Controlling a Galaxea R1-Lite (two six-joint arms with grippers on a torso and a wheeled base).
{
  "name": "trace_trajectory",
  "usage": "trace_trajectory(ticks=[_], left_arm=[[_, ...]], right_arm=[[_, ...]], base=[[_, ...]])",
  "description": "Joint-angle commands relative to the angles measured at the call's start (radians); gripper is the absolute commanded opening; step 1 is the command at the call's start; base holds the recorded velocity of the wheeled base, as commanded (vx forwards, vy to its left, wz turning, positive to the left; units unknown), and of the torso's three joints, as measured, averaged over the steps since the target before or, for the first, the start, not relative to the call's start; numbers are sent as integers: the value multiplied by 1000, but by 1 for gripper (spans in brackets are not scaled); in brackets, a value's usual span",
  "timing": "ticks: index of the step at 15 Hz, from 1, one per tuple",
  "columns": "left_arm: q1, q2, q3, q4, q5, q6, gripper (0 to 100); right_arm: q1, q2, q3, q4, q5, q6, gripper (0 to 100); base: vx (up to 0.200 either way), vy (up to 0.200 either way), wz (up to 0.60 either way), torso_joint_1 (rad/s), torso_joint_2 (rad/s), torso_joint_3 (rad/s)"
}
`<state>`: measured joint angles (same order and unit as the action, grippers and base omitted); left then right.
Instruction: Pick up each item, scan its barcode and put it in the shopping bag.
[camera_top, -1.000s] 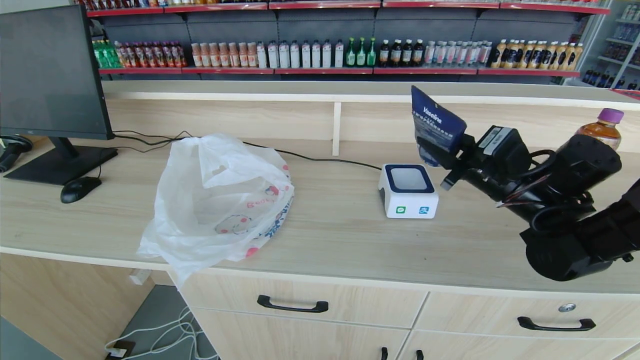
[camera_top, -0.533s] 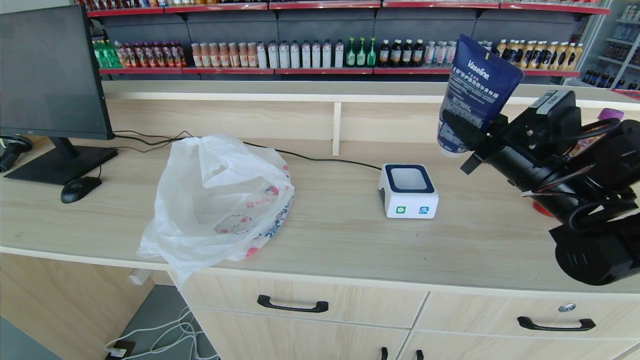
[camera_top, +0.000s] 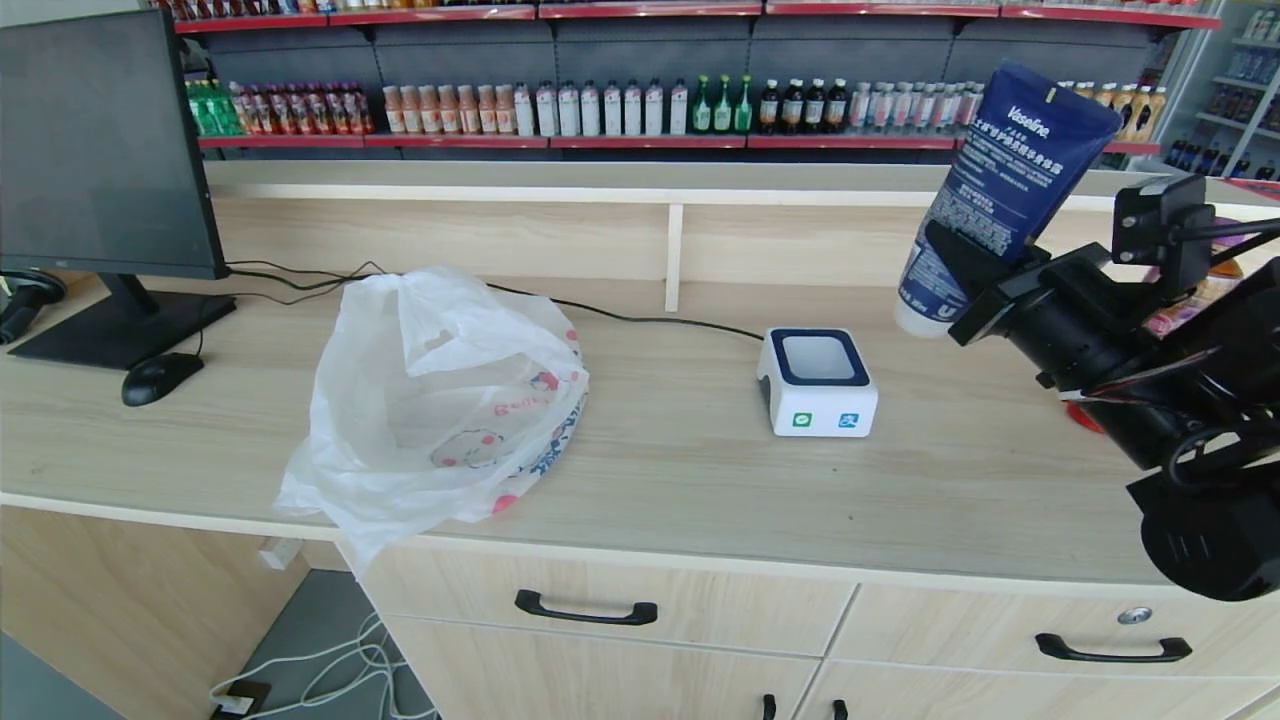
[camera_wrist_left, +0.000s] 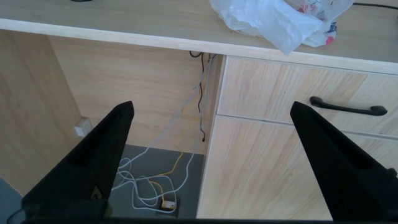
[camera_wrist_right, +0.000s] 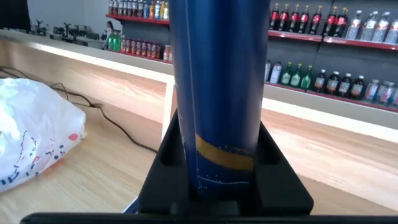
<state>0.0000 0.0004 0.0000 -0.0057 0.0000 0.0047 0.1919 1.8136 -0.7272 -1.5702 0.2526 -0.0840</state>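
Observation:
My right gripper (camera_top: 965, 285) is shut on a dark blue lotion tube (camera_top: 1005, 180), held cap-down and tilted in the air to the right of and above the white barcode scanner (camera_top: 817, 381). In the right wrist view the tube (camera_wrist_right: 217, 87) stands between the two fingers (camera_wrist_right: 171, 140). A white plastic shopping bag (camera_top: 440, 390) lies open on the counter left of the scanner, and its edge (camera_wrist_left: 280, 22) hangs over the counter front. My left gripper (camera_wrist_left: 208, 158) is open, low in front of the cabinet below the counter.
A monitor (camera_top: 100, 150) and a mouse (camera_top: 158, 378) sit at the counter's left end. A cable (camera_top: 640, 320) runs along the back to the scanner. A bottle (camera_top: 1215, 270) stands behind my right arm. Drawers with black handles (camera_top: 585, 610) face the counter front.
My right arm has lifted the tube up and to the right, away from above the scanner, and turned it more upright. Bag and scanner stay put.

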Motion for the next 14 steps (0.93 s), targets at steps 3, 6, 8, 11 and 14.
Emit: trace_trajectory(ticks=[3, 6, 8, 11, 14], left_arm=[[0, 0, 0, 0, 0, -2, 100], [0, 0, 0, 0, 0, 0, 100], [0, 0, 0, 1, 0, 1, 100], [0, 0, 0, 0, 0, 1, 100], [0, 0, 0, 0, 0, 0, 100]], right_arm=[[-5, -28, 88, -1, 1, 10, 0], [-5, -27, 100, -1, 1, 20, 0], [-5, -23, 98, -1, 1, 20, 0], [-5, -25, 100, -1, 1, 21, 0], [-8, -25, 100, -1, 1, 21, 0]], base=[[-200, 0, 0, 7, 5, 4], [-133, 0, 0, -6, -3, 2], [0, 0, 0, 0, 0, 0], [0, 133, 0, 10, 6, -3], [0, 200, 0, 2, 6, 2]])
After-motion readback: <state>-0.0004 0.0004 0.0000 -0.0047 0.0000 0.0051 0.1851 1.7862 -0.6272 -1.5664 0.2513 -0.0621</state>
